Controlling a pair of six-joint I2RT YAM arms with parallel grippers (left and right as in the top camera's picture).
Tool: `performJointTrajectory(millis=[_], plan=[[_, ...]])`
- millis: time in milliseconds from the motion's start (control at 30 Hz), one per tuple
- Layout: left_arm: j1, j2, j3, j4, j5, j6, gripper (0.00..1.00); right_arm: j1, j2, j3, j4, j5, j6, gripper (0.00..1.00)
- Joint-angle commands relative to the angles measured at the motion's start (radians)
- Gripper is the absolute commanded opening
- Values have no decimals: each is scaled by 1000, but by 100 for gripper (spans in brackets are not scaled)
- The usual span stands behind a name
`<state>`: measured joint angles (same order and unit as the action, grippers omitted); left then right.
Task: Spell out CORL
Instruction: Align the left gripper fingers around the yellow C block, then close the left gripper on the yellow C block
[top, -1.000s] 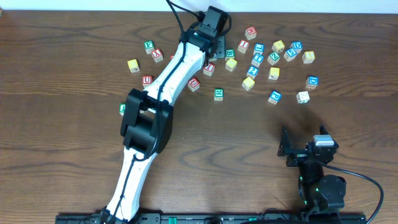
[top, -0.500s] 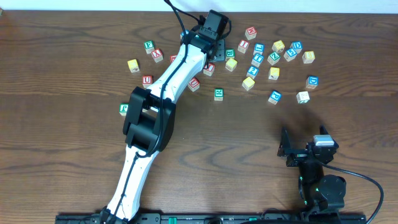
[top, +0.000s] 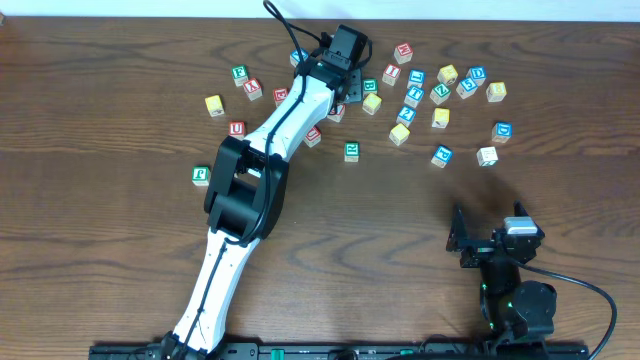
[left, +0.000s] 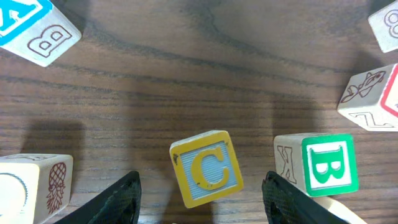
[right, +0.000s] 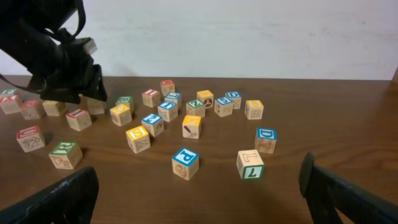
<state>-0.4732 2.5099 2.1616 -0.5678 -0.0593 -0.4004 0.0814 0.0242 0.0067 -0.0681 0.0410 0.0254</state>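
Table (top: 100, 250), left arm (top: 290, 110) shifted, above C block (left: 206, 169)

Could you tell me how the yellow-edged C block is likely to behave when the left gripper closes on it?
The C block looks like rigid painted wood, so it should not deform. Being flat-faced, it will probably slide rather than roll. It sits slightly skewed inside the open left gripper, so it may twist square on closing.

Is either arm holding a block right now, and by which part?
Nothing is held. The left gripper is open, its fingers flanking the yellow C block without touching it; the right gripper is open and empty.
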Motion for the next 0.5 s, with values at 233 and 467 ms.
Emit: performJointTrajectory(millis=[233,467], plan=[[5,5,22,47,-21,-13,61,-5,-5,-1,-3,1,-4,99],[6,29,22,34,-21,-14,61,-5,-5,-1,-3,1,-4,99]])
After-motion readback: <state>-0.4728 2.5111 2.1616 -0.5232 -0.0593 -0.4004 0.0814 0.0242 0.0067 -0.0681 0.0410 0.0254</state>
